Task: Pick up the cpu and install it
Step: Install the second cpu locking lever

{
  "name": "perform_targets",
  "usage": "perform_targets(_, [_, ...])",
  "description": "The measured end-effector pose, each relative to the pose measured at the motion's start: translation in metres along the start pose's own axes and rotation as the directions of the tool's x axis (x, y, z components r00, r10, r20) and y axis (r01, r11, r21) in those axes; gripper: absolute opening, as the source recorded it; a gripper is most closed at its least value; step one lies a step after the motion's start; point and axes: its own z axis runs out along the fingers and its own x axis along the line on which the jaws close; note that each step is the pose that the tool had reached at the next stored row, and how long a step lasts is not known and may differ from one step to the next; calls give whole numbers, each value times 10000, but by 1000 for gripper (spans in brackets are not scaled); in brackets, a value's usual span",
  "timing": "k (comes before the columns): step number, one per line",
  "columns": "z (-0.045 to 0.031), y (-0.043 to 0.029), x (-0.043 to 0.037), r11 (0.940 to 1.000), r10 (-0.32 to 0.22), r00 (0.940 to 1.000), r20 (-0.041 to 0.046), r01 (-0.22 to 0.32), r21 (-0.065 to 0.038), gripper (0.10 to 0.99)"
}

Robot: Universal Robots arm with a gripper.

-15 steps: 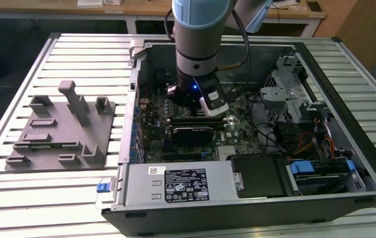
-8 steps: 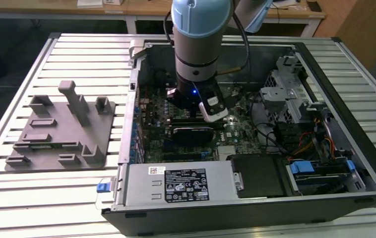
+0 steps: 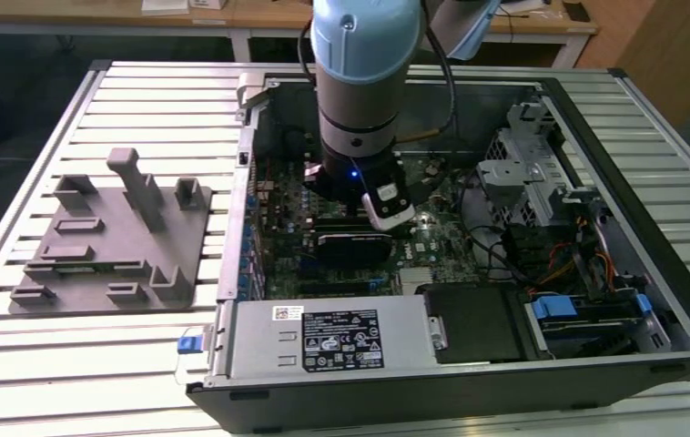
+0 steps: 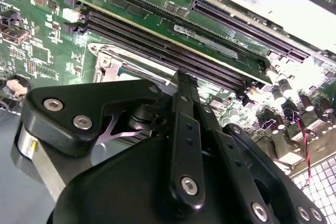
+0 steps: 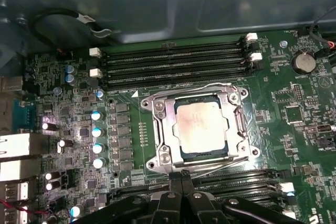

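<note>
Cpu (image 5: 202, 127) lies flat in the socket frame (image 5: 157, 129) on the motherboard (image 5: 294, 114), silvery top up. All places below are taken from that socket.

- Memory slots (image 5: 173, 66) run along one side of the socket, a second bank (image 5: 236, 179) along the opposite side, on the arm's side. A row of blue-topped capacitors (image 5: 97, 148) stands off a third side.
- Pincer (image 5: 181, 179): in the first wrist view the two fingertips are pressed together with no gap and nothing between them, at the socket's edge, next to the thin retaining wire (image 5: 210, 170). Whether they touch it I cannot tell.
- In the exterior view the arm (image 3: 363, 100) stands upright inside the open computer case (image 3: 636, 137), wrist low over the board. A grey holder tray (image 3: 115, 237) sits on the tabletop (image 3: 29, 164) outside the case, well apart from the socket.

Judgement: the chip looks seated, so the work now lies at the frame. Done well, this means staying off the chip's top plate, moving slowly, square to the board, and watching the slots close beside the socket.
</note>
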Motion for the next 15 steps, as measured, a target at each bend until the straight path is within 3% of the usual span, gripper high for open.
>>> perform_targets(8, [7,-72,10,9996,13,10000,-35,-14,-268,106])
perform_targets(15, [42,-91,39,9988,22,10000,-65,-25,-494,106])
